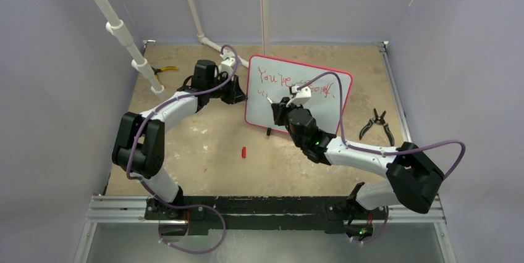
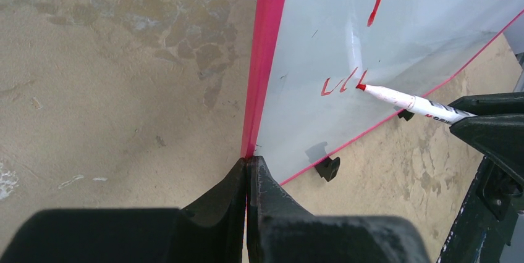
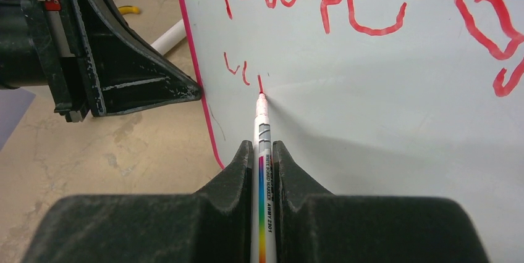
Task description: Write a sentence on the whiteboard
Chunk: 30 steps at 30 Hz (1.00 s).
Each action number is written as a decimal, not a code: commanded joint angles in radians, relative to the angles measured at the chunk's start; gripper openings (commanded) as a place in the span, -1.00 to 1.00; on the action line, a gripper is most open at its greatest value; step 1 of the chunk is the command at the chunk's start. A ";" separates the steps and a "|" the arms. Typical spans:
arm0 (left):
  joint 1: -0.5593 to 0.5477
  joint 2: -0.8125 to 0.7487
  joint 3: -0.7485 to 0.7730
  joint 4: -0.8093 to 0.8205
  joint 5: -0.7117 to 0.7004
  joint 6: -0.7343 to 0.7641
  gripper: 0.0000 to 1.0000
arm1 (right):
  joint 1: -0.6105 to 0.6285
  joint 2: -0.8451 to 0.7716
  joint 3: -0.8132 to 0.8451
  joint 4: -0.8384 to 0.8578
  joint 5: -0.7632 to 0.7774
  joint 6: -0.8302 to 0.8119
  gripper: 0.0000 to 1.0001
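While the whiteboard (image 1: 258, 110) stood on its small black feet near the far middle of the table (image 1: 204, 152), its long side ran from left to right. Its white face looked back toward the arms and leaned a little. The left gripper (image 2: 248, 163) had its claw pressed together on the board's left pink edge, low down by the corner. The right gripper (image 3: 259, 149) had its claw clamped tight on a white marker (image 3: 261, 121). The marker pointed straight away from the claw at the board. Its red tip touched the white face just under the first line, near the left edge.

The sentence (image 1: 275, 79) was thin, wobbly red writing. One line ran across the top, and only a few short strokes made up the second line. Much bare white was to the right of those strokes.

A small red cap (image 1: 243, 152) lay on the bare table in front of the board, apart from it. Black pliers (image 1: 377, 124) lay off to the right, well clear of the board.
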 commanded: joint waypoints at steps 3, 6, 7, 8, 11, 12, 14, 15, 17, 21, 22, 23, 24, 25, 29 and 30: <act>-0.011 -0.036 0.011 0.035 0.021 0.014 -1.00 | -0.002 0.007 -0.002 0.007 0.026 0.008 -1.00; -0.011 -0.036 0.011 0.034 0.021 0.014 -1.00 | -0.002 0.007 0.004 0.019 0.033 0.000 -1.00; -0.011 -0.035 0.011 0.034 0.020 0.014 -1.00 | -0.002 0.007 0.010 0.025 0.037 -0.004 -1.00; -0.011 -0.034 0.011 0.034 0.021 0.014 -1.00 | -0.001 0.007 0.013 0.029 0.037 -0.009 -1.00; -0.011 -0.035 0.011 0.035 0.020 0.014 -1.00 | -0.002 0.014 0.029 0.036 0.037 -0.023 -1.00; -0.011 -0.034 0.011 0.034 0.021 0.014 -1.00 | -0.002 0.017 0.033 0.039 0.039 -0.029 -1.00; -0.011 -0.035 0.011 0.034 0.021 0.014 -1.00 | -0.002 0.024 0.040 0.042 0.049 -0.037 -1.00; -0.011 -0.035 0.011 0.035 0.021 0.014 -1.00 | -0.002 0.025 0.043 0.045 0.052 -0.040 -1.00; -0.011 -0.035 0.010 0.035 0.021 0.014 -1.00 | -0.002 0.027 0.046 0.052 0.056 -0.047 -1.00; -0.011 -0.033 0.011 0.035 0.020 0.014 -1.00 | -0.002 0.029 0.052 0.058 0.074 -0.051 -1.00; -0.011 -0.033 0.011 0.035 0.020 0.014 -1.00 | -0.002 0.028 0.052 0.059 0.081 -0.051 -1.00; -0.011 -0.033 0.011 0.034 0.020 0.014 -1.00 | -0.002 0.025 0.052 0.060 0.085 -0.051 -1.00; -0.011 -0.033 0.010 0.034 0.020 0.014 -1.00 | -0.002 0.023 0.052 0.061 0.090 -0.050 -1.00; -0.011 -0.033 0.010 0.034 0.020 0.014 -1.00 | -0.001 0.020 0.052 0.062 0.095 -0.051 -1.00; -0.011 -0.032 0.011 0.035 0.020 0.014 -1.00 | -0.002 0.016 0.056 0.066 0.110 -0.054 -1.00; -0.012 -0.032 0.011 0.034 0.020 0.014 -1.00 | -0.002 0.014 0.055 0.066 0.115 -0.054 -1.00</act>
